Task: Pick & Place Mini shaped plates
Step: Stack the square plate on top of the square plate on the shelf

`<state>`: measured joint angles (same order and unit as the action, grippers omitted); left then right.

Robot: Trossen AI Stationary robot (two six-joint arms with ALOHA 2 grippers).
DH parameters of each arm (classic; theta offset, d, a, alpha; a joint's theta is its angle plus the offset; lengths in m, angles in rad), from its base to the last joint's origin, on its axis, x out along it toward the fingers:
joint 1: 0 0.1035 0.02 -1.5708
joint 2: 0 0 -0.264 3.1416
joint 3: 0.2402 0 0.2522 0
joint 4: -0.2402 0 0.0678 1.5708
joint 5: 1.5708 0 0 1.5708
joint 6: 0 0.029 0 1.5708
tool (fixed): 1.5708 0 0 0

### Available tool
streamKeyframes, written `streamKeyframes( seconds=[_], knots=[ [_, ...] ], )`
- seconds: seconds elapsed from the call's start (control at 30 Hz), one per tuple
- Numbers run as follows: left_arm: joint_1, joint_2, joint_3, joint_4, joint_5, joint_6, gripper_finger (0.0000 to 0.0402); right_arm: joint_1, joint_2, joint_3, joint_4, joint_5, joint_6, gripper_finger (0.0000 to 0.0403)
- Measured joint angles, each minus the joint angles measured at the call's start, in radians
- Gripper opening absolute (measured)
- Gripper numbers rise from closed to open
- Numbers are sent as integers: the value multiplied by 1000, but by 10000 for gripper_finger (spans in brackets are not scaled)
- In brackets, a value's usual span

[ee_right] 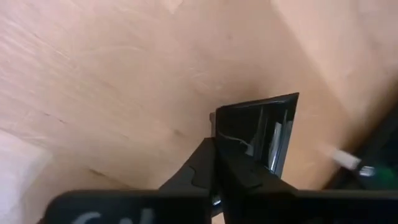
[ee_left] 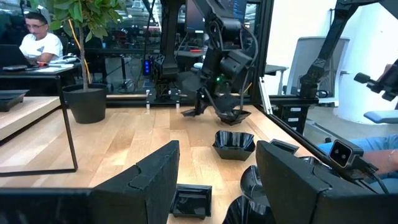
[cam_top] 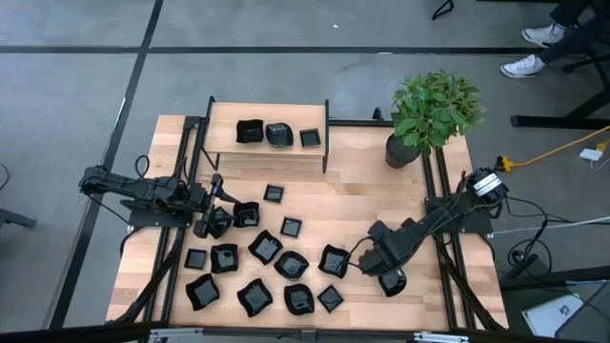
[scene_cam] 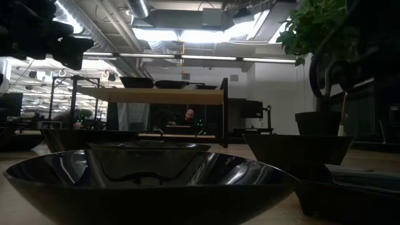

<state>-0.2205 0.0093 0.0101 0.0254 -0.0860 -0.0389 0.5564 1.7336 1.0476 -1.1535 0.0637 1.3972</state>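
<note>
Several mini shaped plates, small glossy black dishes [cam_top: 265, 248], lie scattered on the wooden table's near half. Three more sit on the low shelf [cam_top: 267, 133] at the back. My right gripper [cam_top: 356, 264] points steeply down at the right end of the group, shut on a black plate [cam_top: 334, 259]; the right wrist view shows this plate [ee_right: 264, 134] as angular. My left gripper [cam_top: 214, 221] waits level at the table's left, open, its fingers [ee_left: 155, 180] standing over plates without touching them. My right gripper pinches the plate's raised rim at its near corner [ee_right: 219, 124] between its two fingers. The fingers come from above, slanting down from the table's right side. The rest of the plate reaches out past the fingertips; I cannot tell whether it is off the wood.
A potted plant [cam_top: 419, 124] stands at the far right corner. Black frame rails [cam_top: 440, 191] run along both sides of the table. Bare wood lies between the shelf and the plates. A person [ee_left: 38, 38] sits at a desk beyond the table.
</note>
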Motion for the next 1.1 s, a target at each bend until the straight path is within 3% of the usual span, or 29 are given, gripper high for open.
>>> streamKeyframes(
  seconds=[0.5, 1.1],
  knots=[
    [0, 0, 0, 0, 0, 0, 207, -43, 0, 177, -117, 102, -177, 9],
    [0, 0, 0, 0, 0, 0, 208, -164, -1, 238, 26, 212, -531, 9]
  ],
)
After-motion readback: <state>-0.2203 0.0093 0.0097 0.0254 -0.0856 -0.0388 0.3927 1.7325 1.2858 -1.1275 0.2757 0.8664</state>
